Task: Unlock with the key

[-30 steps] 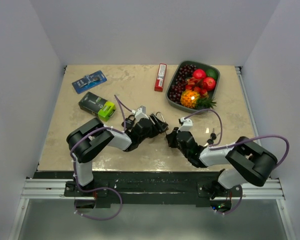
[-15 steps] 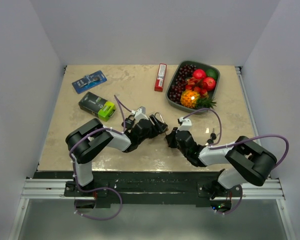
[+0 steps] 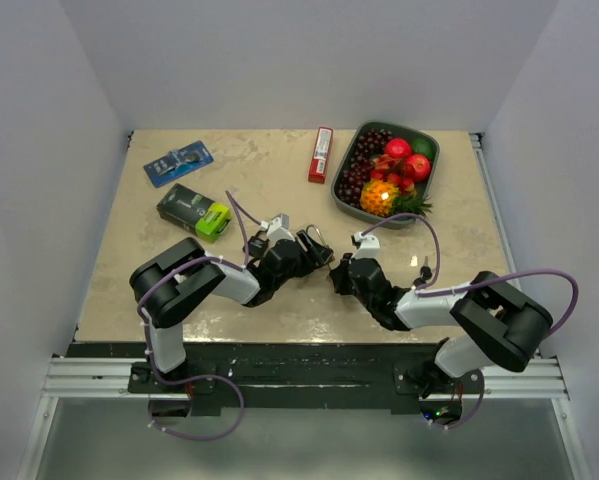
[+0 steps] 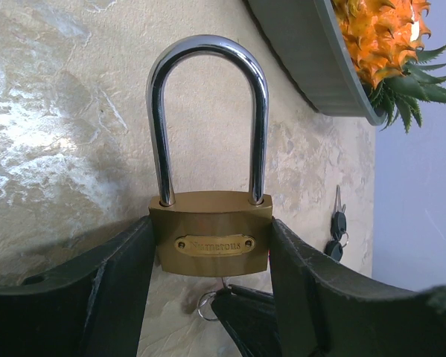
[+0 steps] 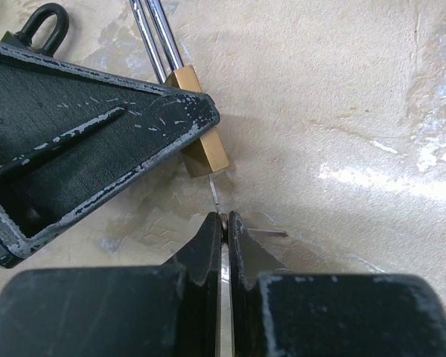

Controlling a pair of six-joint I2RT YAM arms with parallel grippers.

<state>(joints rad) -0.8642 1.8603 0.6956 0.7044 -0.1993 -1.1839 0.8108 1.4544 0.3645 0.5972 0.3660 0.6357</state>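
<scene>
**A:** Two arms meet near the middle of the counter (image 3: 159,280), right? What has the left end effector (image 4: 211,245) got?

**B:** It grasps the brass padlock (image 4: 211,232) by its body, one finger pressed to each side. The steel shackle (image 4: 208,111) points to the far side of the counter, and both of its legs sit down in the body.

**A:** And the right end effector (image 5: 225,223)?

**B:** It is clenched on the key (image 5: 217,199), with the fingers pinched tight and only a thin blade showing between them. The blade runs from the fingertips to the underside of the padlock. I cannot tell if it sits inside the keyhole.

**A:** Where does the padlock lie overall?

**B:** Low over the counter, between the two arms and just left of the right end effector's tips.

**A:** Anything else nearby?

**B:** A bunch of spare keys (image 4: 336,227) lies on the counter to the right. A grey fruit tray (image 3: 431,140) with a pineapple (image 4: 379,37) is at the far right. A red bar (image 3: 321,154) lies just left of the tray. A blue packet (image 3: 178,161) and a black-and-green box (image 3: 193,210) are at the far left.
</scene>
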